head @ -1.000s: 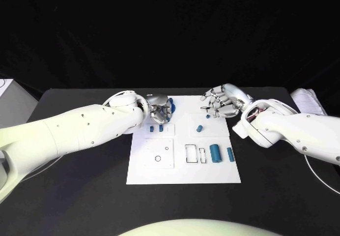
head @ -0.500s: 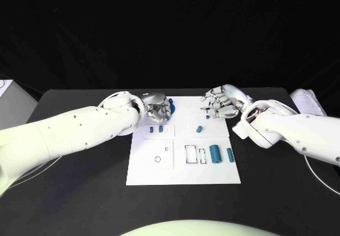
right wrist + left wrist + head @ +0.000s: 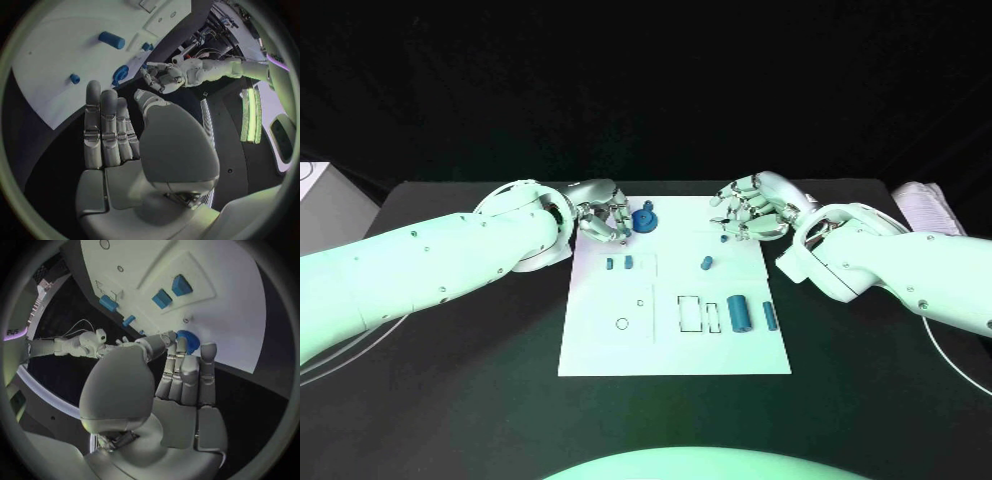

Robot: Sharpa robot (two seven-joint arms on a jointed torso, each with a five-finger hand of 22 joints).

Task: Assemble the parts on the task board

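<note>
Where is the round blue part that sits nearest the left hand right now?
In the head view the round blue part sits at the far left corner of the task board, right beside the left hand; the left wrist view shows it at that hand's fingertips.

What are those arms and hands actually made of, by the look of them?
Both arms wear smooth, rounded white shells. The left arm shows small dark dots, like screws; thin cables show at the right arm's wrist. The left hand and right hand are silver metal, with segmented fingers and broad, smooth palms.

White task board lies flat on the surface; small blue parts sit scattered across it, one round part at its far edge.
</note>
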